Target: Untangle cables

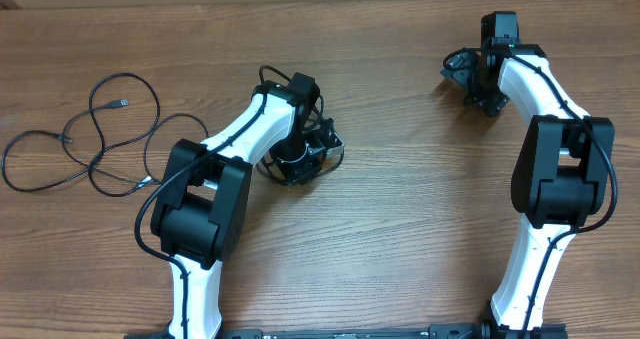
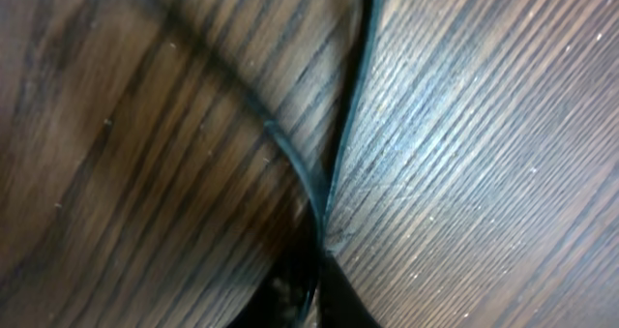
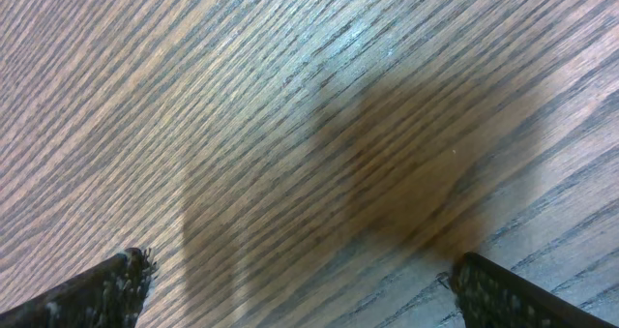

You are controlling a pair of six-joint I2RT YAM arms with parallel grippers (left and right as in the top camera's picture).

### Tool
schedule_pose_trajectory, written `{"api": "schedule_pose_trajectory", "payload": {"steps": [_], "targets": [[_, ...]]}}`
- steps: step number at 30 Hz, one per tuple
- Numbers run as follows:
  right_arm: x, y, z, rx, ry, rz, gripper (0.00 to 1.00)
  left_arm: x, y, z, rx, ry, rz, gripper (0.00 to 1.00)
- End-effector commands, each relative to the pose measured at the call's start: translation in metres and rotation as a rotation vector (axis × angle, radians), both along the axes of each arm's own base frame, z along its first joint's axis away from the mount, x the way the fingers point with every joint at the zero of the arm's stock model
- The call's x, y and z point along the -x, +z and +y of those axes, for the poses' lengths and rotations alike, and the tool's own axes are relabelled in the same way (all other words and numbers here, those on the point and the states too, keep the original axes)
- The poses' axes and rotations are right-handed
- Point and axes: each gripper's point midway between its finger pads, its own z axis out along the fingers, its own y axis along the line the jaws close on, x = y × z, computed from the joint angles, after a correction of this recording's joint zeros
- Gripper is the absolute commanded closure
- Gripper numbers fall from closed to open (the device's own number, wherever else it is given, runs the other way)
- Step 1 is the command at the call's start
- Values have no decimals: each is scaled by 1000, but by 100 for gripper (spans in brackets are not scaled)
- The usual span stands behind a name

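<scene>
From overhead, the left pincer [image 1: 300, 159] is down on the table [image 1: 400, 239], at mid-table. A loose run of the cables [image 1: 98, 157] lies in open loops off to its left, well apart from it. Thin black loops also show close around this pincer, though from here they cannot be told apart from the arm's own wiring. The right pincer [image 1: 480, 79] sits far off to the other side, with no cable near it.

In the left wrist view, two strands of the cables [image 2: 346, 125] run across the wood and meet right at the tips of the left pincer [image 2: 314, 289]. The pincer is closed and appears to pinch them where they join.

In the right wrist view, the right pincer [image 3: 300, 289] is spread wide, with only bare wood between its fingertips [image 3: 116, 280].

The step in hand looks like the first grab on a tangled section. The next move likely calls for lifting or drawing that pinch away so the loops open. The free pincer would then have to come across to hold another strand.
</scene>
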Motion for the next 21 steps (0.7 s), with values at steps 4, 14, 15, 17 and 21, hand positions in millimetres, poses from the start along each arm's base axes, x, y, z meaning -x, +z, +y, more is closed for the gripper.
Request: {"api": "schedule_pose_trajectory", "payload": {"steps": [4, 14, 15, 17, 21], "targets": [[8, -19, -1, -8, -6, 42, 0, 4, -10, 5, -27, -5, 24, 95], [8, -19, -1, -8, -6, 42, 0, 7, -6, -4, 14, 34, 50, 96], [8, -19, -1, -8, -6, 42, 0, 6, -4, -4, 11, 55, 51, 96], [8, -19, -1, -8, -6, 42, 0, 0, 6, -7, 16, 125, 58, 96], [8, -19, -1, -8, -6, 42, 0, -23, 52, -27, 164, 186, 65, 96]]}}
